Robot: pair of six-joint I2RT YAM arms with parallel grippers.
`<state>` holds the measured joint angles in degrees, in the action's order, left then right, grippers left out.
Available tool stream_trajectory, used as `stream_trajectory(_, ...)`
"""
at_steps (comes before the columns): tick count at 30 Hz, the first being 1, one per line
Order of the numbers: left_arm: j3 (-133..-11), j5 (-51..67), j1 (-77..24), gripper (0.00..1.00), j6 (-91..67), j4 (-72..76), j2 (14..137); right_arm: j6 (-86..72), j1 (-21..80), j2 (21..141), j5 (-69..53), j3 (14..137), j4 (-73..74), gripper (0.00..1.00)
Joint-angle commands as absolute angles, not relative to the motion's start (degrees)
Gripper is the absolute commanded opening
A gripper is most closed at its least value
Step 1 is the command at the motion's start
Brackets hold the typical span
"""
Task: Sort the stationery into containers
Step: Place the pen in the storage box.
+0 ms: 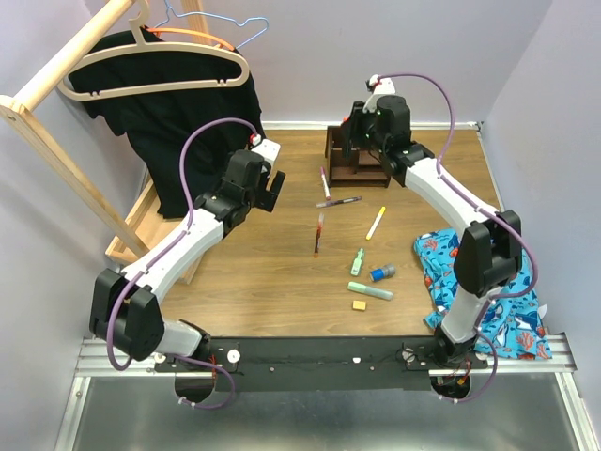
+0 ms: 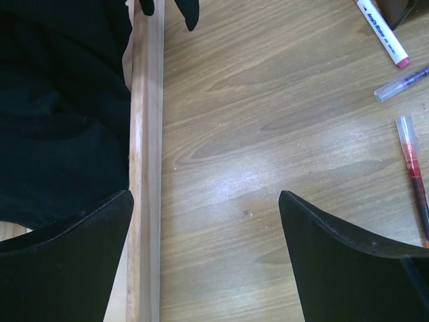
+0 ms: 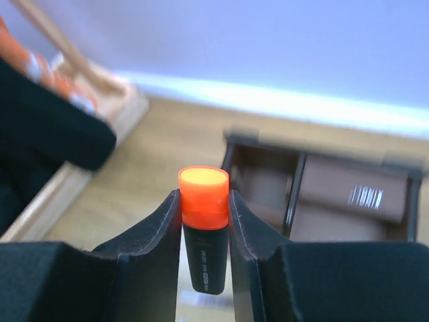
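Note:
An orange-capped highlighter with a black body stands cap-up between the fingers of my right gripper, which is shut on it. That gripper hovers above the dark brown organizer at the back. On the table lie a pink pen, a purple pen, a red pen, a yellow highlighter, two green highlighters, a blue-capped tube and a small eraser. My left gripper hangs open over bare wood, left of the pens.
A light wooden rack base with a black garment stands at the left, close to the left gripper. A blue fish-print cloth lies at the right edge by the right arm.

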<state>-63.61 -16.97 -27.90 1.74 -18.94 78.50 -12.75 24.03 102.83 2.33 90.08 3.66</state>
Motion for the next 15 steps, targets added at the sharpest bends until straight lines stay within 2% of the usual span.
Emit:
stream_trajectory(1, -66.1, -15.8, -27.5, 0.99, 2.6, -18.1, 79.8, -2.9, 24.3, 108.4, 4.3, 93.4, -15.2, 0.01)
stream_trajectory(5, -66.8, -15.7, -27.4, 0.99, 2.5, -18.5, 81.0, -0.5, 24.2, 112.9, 5.7, 97.2, -16.3, 0.01)
stream_trajectory(15, -67.0, -15.9, -27.2, 0.99, 2.5, -18.9, 81.5, 2.6, 24.2, 119.2, 9.1, 96.8, -24.6, 0.01)
